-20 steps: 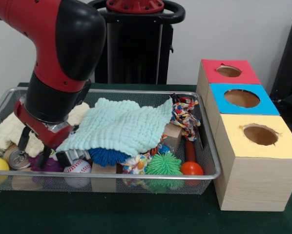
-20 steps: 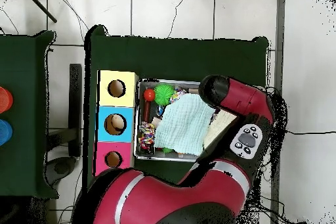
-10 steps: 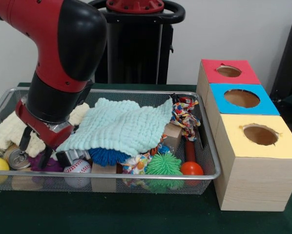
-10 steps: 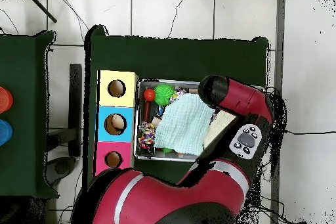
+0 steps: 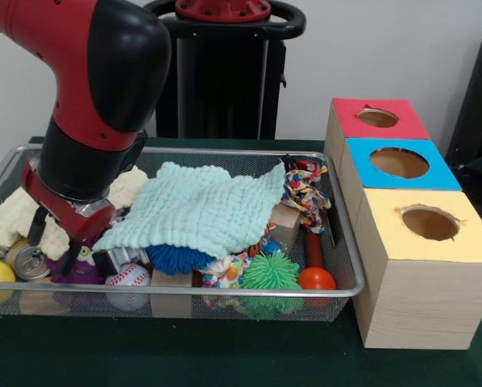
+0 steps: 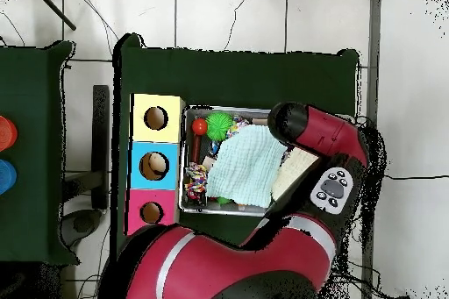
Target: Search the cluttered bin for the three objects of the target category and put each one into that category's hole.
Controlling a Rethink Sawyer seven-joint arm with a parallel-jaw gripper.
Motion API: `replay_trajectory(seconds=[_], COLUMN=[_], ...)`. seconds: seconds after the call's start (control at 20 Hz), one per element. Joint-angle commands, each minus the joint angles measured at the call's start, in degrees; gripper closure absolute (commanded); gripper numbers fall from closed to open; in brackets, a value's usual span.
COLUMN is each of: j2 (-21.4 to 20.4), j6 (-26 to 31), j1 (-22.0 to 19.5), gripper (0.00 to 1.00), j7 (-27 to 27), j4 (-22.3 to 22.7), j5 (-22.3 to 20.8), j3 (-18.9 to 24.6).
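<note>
Front view, bin's nine-o'clock end: gripper [image 5: 54,240], fingers spread and empty, poised over a purple toy [image 5: 81,266]. Toy lies directly below, at six o'clock of the claw; long axis unclear. Silver can [image 5: 25,260] at eight o'clock, cream cloth [image 5: 15,216] at ten, mint cloth [image 5: 201,207] at three. Wire bin [image 5: 225,291]; holed boxes [image 5: 402,201] close beside it at three o'clock.

We can read no text, label, brand, number or sign in either view. The three boxes [image 5: 410,234] carry plain colour tops only, red, blue and yellow, with no lettering. The can [image 5: 25,260] at 8 o'clock in the bin [image 5: 225,292] shows only its metal top, and the baseball [image 5: 128,278] shows stitching but no print.
</note>
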Motion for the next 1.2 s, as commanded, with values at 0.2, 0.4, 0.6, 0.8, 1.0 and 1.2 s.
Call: replay_trajectory(seconds=[0.2,0.4,0.6,0.8,1.0,1.2], j2=[-1.77,-1.89,-1.76,-1.65,-1.89,-2.13], j6=[1.15,1.35,1.12,1.16,1.27,1.32], j1=[-3.64,-4.49,-5.17,-5.83,-5.91,-5.86], gripper=[0.00,0.00,0.00,0.00,0.00,0.00], j7=[9.13,8.83,8.59,7.91,7.86,7.80], j4=[5.52,5.34,5.33,5.04,5.22,5.52], j5=[1.43,1.20,0.89,0.56,0.48,0.44], j3=[7.04,7.01,7.25,7.61,7.68,7.80])
